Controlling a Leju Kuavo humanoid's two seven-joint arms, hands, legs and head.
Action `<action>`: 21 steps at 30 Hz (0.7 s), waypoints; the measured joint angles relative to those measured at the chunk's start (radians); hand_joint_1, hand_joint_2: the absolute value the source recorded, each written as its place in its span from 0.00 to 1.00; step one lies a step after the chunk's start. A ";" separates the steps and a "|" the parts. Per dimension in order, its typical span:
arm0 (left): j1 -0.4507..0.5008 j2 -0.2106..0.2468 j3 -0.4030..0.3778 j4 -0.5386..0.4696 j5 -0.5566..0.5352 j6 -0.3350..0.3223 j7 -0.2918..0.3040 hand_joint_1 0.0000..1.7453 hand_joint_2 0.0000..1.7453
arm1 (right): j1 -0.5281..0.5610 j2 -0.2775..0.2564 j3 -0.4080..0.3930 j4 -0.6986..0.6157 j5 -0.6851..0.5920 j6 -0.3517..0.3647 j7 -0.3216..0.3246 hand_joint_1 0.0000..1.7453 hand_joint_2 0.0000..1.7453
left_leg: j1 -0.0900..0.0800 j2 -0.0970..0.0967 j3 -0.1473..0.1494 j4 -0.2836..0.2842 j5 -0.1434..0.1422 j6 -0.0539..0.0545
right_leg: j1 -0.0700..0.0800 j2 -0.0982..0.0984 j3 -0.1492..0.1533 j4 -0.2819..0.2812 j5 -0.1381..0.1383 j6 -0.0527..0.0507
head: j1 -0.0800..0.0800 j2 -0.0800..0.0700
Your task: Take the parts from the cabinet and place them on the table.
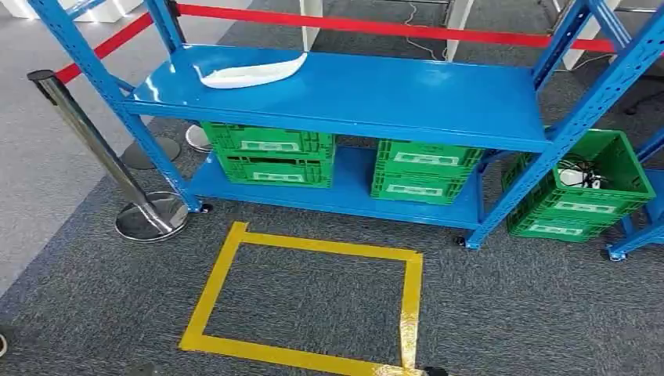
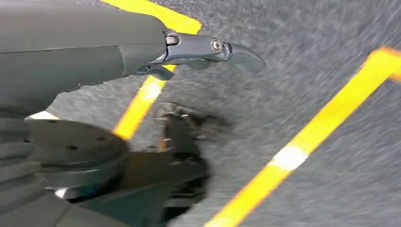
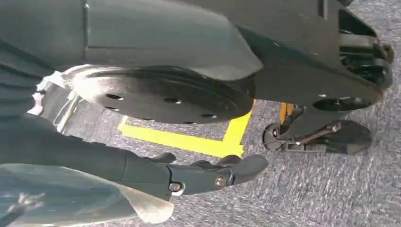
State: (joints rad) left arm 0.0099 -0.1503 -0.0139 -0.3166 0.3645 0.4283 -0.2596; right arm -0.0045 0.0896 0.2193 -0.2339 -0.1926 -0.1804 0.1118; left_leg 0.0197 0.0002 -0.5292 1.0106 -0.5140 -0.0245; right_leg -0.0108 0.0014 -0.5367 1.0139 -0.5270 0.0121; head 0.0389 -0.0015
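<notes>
A white curved part [image 1: 250, 74] lies on the top board of the blue cabinet [image 1: 391, 98], towards its left end. On the lower board stand two stacks of green crates [image 1: 270, 153] [image 1: 423, 171]. My left hand [image 2: 208, 47] hangs over the grey carpet with its fingers stretched out and nothing in them. My right hand [image 3: 203, 175] also hangs low, fingers straight and empty, above the carpet.
A rectangle of yellow tape [image 1: 313, 294] marks the carpet in front of the cabinet. A chrome post [image 1: 102, 149] with a red belt [image 1: 391, 27] stands at the left. Another green crate [image 1: 583, 188] with cables sits at the right, beside a second blue frame.
</notes>
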 joint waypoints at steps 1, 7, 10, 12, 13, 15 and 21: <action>-0.003 0.000 0.021 0.000 0.021 0.008 -0.023 0.00 0.00 | -0.002 0.001 0.002 0.003 -0.004 -0.007 -0.006 0.00 0.00 | 0.000 0.000 0.000 0.000 0.000 0.000 | 0.000 0.000 0.000 0.000 0.000 0.000 | 0.000 0.000; -0.032 0.022 0.135 0.000 0.111 0.000 -0.161 0.00 0.00 | -0.015 0.002 0.016 0.020 -0.016 -0.059 -0.068 0.00 0.00 | 0.000 0.000 0.000 0.000 0.000 0.000 | 0.000 0.000 0.000 0.000 0.000 0.000 | 0.000 0.000; -0.045 0.034 0.192 0.000 0.145 -0.005 -0.232 0.00 0.00 | -0.019 0.002 0.023 0.026 -0.018 -0.088 -0.102 0.00 1.00 | 0.000 0.000 0.000 0.000 0.000 0.000 | 0.000 0.000 0.000 0.000 0.000 0.000 | 0.000 0.000; -0.043 0.039 0.234 -0.024 0.147 -0.005 -0.281 0.00 1.00 | -0.021 0.002 0.024 0.027 -0.018 -0.109 -0.126 0.00 1.00 | 0.000 0.000 0.000 0.000 0.000 0.000 | 0.000 0.000 0.000 0.000 0.000 0.000 | 0.000 0.000; -0.041 0.040 0.260 -0.046 0.136 -0.005 -0.299 0.00 1.00 | -0.022 0.002 0.024 0.030 -0.018 -0.117 -0.137 0.00 1.00 | 0.000 0.000 0.000 0.000 0.000 0.000 | 0.000 0.000 0.000 0.000 0.000 0.000 | 0.000 0.000; -0.042 0.041 0.305 -0.088 0.107 -0.004 -0.321 0.00 1.00 | -0.025 0.002 0.024 0.034 -0.019 -0.127 -0.150 0.00 0.00 | 0.000 0.000 0.000 0.000 0.000 0.000 | 0.000 0.000 0.000 0.000 0.000 0.000 | 0.000 0.000; -0.031 0.035 0.374 -0.249 -0.020 -0.004 -0.353 0.00 0.00 | -0.026 0.002 0.024 0.036 -0.033 -0.128 -0.176 0.00 1.00 | 0.000 0.000 0.000 0.000 0.000 0.000 | 0.000 0.000 0.000 0.000 0.000 0.000 | 0.000 0.000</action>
State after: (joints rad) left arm -0.0214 -0.1152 0.3599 -0.5657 0.3448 0.4246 -0.6122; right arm -0.0303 0.0912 0.2430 -0.1976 -0.2255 -0.3083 -0.0644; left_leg 0.0197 0.0002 -0.5293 1.0106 -0.5140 -0.0246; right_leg -0.0107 0.0017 -0.5367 1.0141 -0.5270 0.0121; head 0.0385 -0.0015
